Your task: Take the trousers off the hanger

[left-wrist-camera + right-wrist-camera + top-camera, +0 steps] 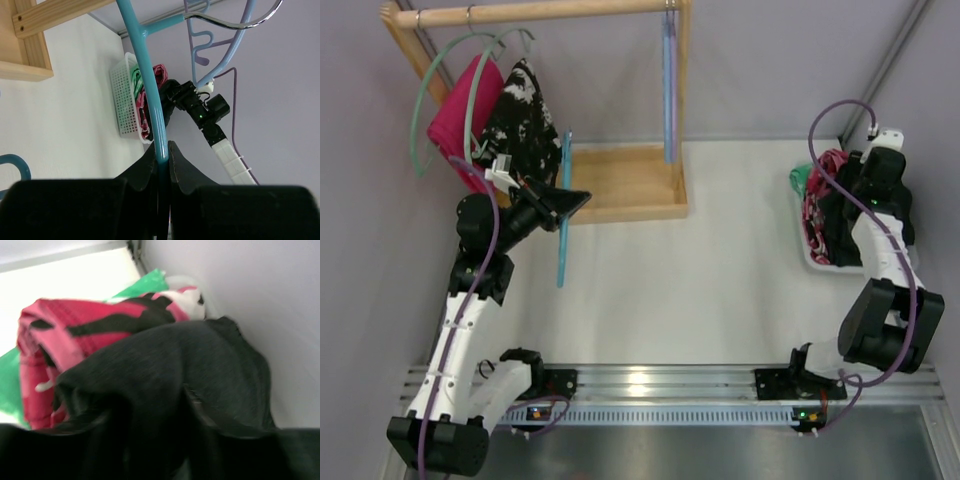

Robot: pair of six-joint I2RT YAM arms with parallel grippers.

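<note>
The trousers lay bunched on top of the heap in the white basket at the right edge of the surface. They were well apart from the hanger, so they looked to be already off it. The right gripper sat directly over them, and the black cloth reached its fingers in the wrist view. I could not tell whether it was clenched on the cloth or released.

The left gripper was clenched on the hanger's bare bar toward the far left corner, just in front of the wooden rack. The hanger's long axis ran from the far edge toward the near edge, with nothing draped over it.

Of the 2 arms, the right was plainly nearer the trousers. Pink and green clothes lay under them. The wall stood just beside the basket, so any room to draw back probably lay toward the middle of the surface.
</note>
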